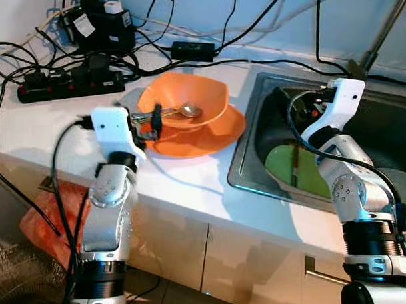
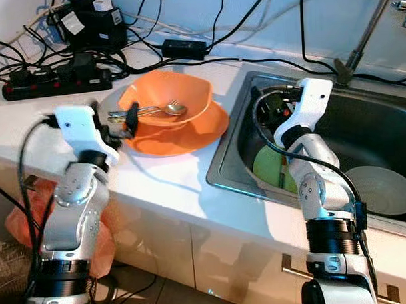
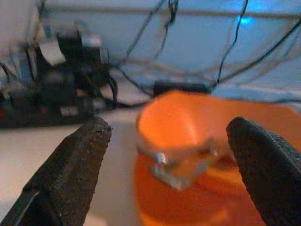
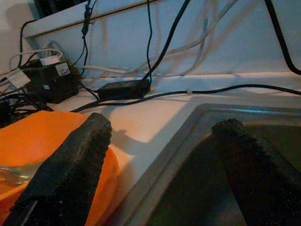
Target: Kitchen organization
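on the white counter [image 1: 191, 186], just beside the sink's [image 1: 252, 123] rim, an orange bowl [image 1: 188, 96] sits on an orange plate [image 1: 209, 135], and a spoon [image 1: 188, 112] lies in the bowl with a fork [image 2: 171, 106] beside it, their handles reaching out over the bowl's edge on the side away from the sink. the left gripper [image 1: 155, 121] is at that far edge of the bowl, right by the handle ends; its two black fingers [image 3: 70, 165] stand wide apart with nothing between them, and through the gap the left wrist view shows the blurred bowl and the metal handles. the right gripper [image 4: 160, 165] is held over the sink near the corner closest to the bowl, its fingers [image 4: 70, 165] also spread wide and holding nothing; the right wrist view looks between them along the sink's rim toward the orange plate. down in the sink a green plate [image 1: 310, 171] lies close under the right arm, and a grey bowl [image 2: 381, 189] rests on the sink's floor farther from the counter side. behind the orange bowl, away from the robot, a black power strip [image 1: 67, 83] with plugs, a small black adapter [image 1: 193, 50] and a tangle of black cables [image 1: 26, 51] lie on the counter against the wall. below the counter on the side away from the sink, something orange [image 1: 52, 217] hangs by the cabinet front.
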You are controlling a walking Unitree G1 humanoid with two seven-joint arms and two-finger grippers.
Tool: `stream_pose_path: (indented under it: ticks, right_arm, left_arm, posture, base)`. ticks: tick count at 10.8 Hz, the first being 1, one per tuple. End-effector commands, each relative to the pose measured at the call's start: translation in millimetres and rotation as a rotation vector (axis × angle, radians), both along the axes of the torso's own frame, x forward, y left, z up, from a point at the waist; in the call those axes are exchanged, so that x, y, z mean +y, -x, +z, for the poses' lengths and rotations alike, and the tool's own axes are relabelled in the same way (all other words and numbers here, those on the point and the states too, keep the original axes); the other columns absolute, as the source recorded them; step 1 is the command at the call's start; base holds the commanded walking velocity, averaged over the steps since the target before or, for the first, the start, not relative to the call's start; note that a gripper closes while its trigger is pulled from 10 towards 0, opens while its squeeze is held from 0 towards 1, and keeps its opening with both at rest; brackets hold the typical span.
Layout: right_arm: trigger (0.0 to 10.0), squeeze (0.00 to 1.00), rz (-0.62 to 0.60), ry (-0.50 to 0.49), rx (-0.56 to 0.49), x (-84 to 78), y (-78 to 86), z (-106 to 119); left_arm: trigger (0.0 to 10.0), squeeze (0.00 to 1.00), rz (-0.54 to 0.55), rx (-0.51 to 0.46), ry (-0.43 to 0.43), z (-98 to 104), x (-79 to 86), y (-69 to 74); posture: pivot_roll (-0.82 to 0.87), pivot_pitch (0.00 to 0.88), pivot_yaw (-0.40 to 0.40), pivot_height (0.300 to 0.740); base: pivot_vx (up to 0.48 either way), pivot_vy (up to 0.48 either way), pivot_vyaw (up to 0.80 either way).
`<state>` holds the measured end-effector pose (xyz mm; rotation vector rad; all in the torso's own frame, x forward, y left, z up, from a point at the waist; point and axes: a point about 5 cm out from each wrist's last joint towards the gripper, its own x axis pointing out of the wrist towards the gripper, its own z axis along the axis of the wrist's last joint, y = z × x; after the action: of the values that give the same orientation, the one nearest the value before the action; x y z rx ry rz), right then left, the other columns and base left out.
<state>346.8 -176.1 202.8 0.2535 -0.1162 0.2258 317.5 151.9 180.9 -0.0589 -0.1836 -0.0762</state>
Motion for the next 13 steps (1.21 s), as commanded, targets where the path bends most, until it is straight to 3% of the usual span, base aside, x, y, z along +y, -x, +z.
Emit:
stream_pose_path:
  ticks: [1,4,7,10,11,12,13]
  right_arm:
    - [10.0,0.0,0.012,0.0,0.001,1.1,2.7,-0.9]
    - [10.0,0.0,0.016,0.001,0.0,0.9,2.2,-0.5]
    - [10.0,0.0,0.008,0.003,0.0,-0.3,1.4,-1.2]
    - [10.0,0.0,0.005,0.001,0.002,-0.4,1.9,-1.8]
    - [10.0,0.0,0.003,0.0,0.002,-1.0,2.2,-1.8]
    - [10.0,0.0,0.011,-0.004,0.004,-0.5,2.6,-2.0]
    - [10.0,0.0,0.066,-0.009,0.013,4.0,4.7,-3.1]
  left_arm:
    - [10.0,0.0,-0.016,0.045,0.021,-6.3,0.3,1.7]
    - [10.0,0.0,-0.055,0.103,0.147,-13.2,-0.4,7.6]
    - [10.0,0.0,-0.164,0.037,0.263,2.7,-13.8,11.9]
    - [10.0,0.0,-0.182,0.034,0.304,6.6,-15.1,9.4]
    - [9.3,0.0,-0.175,0.046,0.34,3.4,-13.3,9.4]
    - [2.4,0.0,-0.164,0.055,0.366,1.7,-11.4,8.8]
    - [1.3,0.0,-0.16,0.058,0.377,1.5,-10.2,8.2]
  posture:
    - [0.07,0.037,-0.039,0.74]
    - [0.08,0.034,-0.042,0.74]
    - [0.08,0.027,-0.038,0.74]
    - [0.07,0.028,-0.04,0.74]
    - [0.07,0.029,-0.041,0.74]
    - [0.07,0.029,-0.041,0.74]
    - [0.07,0.031,-0.041,0.74]
  base:
    - [0.0,0.0,0.0]
    - [0.0,0.0,0.0]
    - [0.0,0.0,0.0]
    - [0.0,0.0,0.0]
    - [0.0,0.0,0.0]
    - [0.0,0.0,0.0]
    - [0.0,0.0,0.0]
